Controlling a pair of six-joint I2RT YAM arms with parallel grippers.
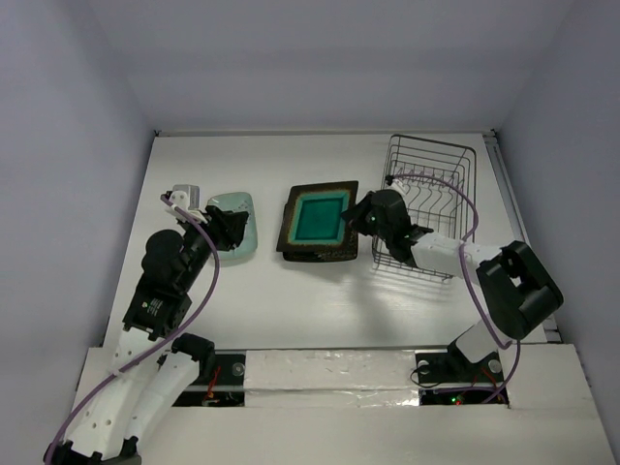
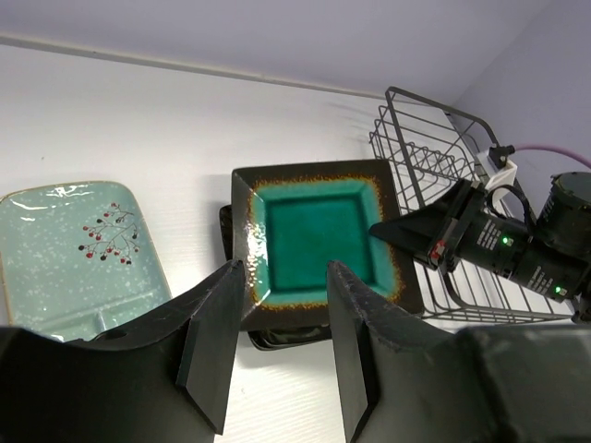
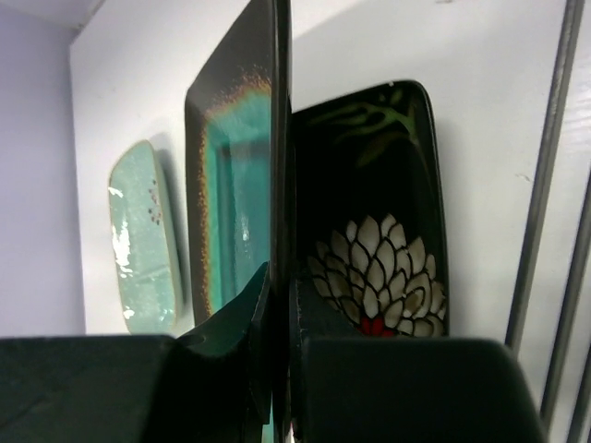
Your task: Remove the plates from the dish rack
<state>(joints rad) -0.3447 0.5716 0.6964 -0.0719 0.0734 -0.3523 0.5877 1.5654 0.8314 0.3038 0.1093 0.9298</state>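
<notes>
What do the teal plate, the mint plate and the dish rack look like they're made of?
The teal plate looks like glazed ceramic: glossy, with glints and a speckled brown rim. The mint plate is probably glazed ceramic too: shiny highlights, painted sprig. The dish rack is thin wire, apparently black-coated metal.

A black flower-painted square plate (image 2: 225,231) lies mostly hidden beneath the dark-rimmed, teal-centred square plate (image 2: 319,235); the stack count is unclear.
</notes>
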